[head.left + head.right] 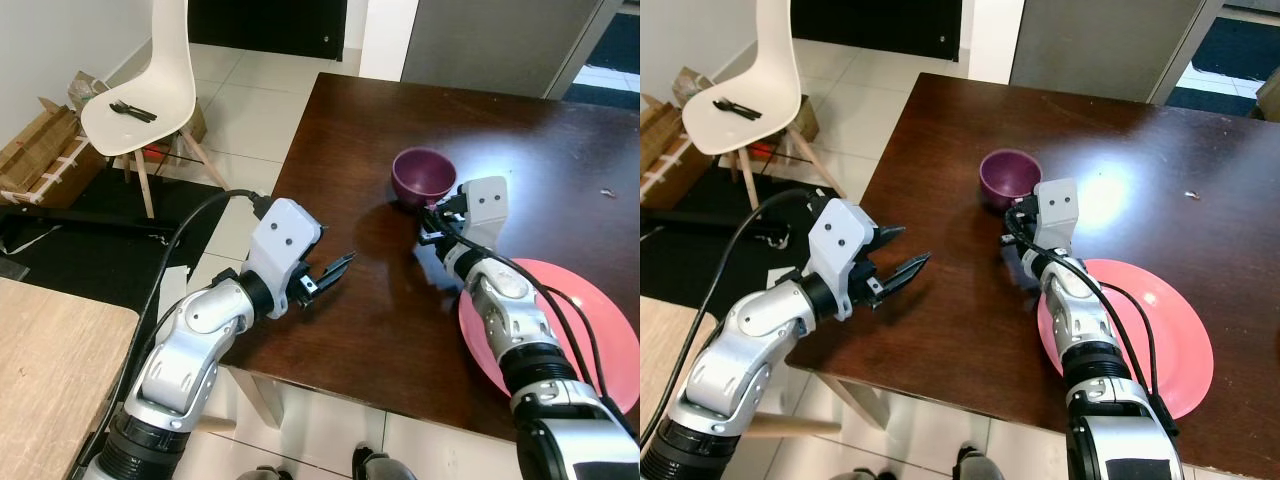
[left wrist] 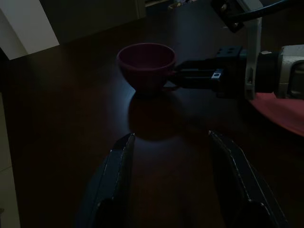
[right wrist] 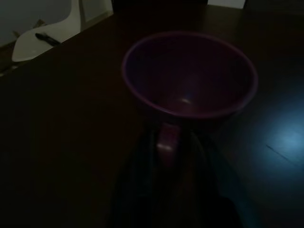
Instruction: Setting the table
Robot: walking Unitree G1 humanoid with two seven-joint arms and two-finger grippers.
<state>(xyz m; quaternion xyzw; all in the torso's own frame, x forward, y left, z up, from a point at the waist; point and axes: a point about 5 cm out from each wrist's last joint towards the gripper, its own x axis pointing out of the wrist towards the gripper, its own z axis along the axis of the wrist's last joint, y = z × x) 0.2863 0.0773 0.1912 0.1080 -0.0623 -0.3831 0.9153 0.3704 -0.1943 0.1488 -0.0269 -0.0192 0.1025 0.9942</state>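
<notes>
A purple cup point(image 1: 423, 175) with a small handle stands on the dark wooden table point(image 1: 350, 130), near its middle. My right gripper point(image 1: 434, 214) reaches the cup from the near side, and its fingers close in on the handle point(image 3: 166, 140). A pink plate point(image 1: 600, 300) lies on the table under my right forearm, toward the near right edge. My left gripper point(image 1: 335, 272) hovers open over the table's near left edge, pointing at the cup point(image 2: 145, 64), with nothing between its fingers point(image 2: 121, 161).
A white chair point(image 1: 160, 90) stands on the tiled floor at the far left, with black cutlery point(image 1: 132, 110) on its seat. Cardboard boxes point(image 1: 40, 150) sit behind it. A light wooden surface point(image 1: 50, 350) is at my near left.
</notes>
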